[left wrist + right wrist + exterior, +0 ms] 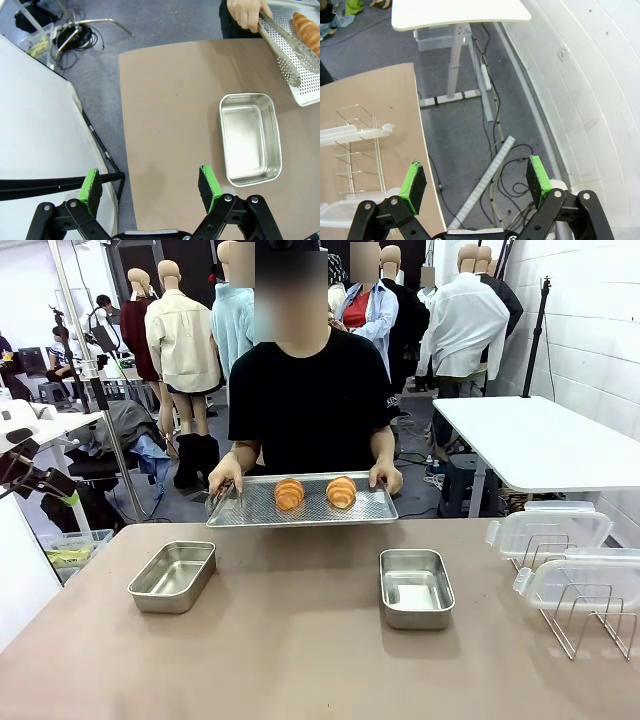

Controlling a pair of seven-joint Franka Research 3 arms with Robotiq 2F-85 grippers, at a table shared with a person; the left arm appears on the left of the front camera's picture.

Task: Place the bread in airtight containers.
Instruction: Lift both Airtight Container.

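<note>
- The left tool (149, 175) hangs released, its green pads (91, 184) spread wide. It straddles the left edge of the brown worktop (300, 650): one pad is over the brown surface and the other is off the side.
- The right tool (475, 167) is also released and grasps nothing. Its jaws stand wide apart astride the worktop's right edge, one pad over the brown surface and the other on the side of the grey floor (470, 115) strewn with cables (506, 186).
- By the right edge a wire rack (585, 625) stands upright, and two clear lids (552, 532) rest against and on top of it, one behind the other.
- Mid-worktop, toward the left edge, the left-hand tin (172, 576) sits lidless with its bare steel floor showing. In the left wrist view it lies just beyond and to one side of that tool.
- Well apart from it, right of centre, sits the right-hand tin (415, 587), also uncovered and with the same shiny interior.
- At the far edge the person's hands (225, 478) grip both short ends of a perforated tray (300, 520), level at the worktop's rim.
- Two croissant-shaped rolls (289, 494) lie side by side near the tray's middle, close together but apart. Neither is in a tin.
- The hand at the tray's left end also seems to hold metal tongs (280, 40) laid along the tray.
- Beyond the far right corner stands a separate white table (540, 440).
</note>
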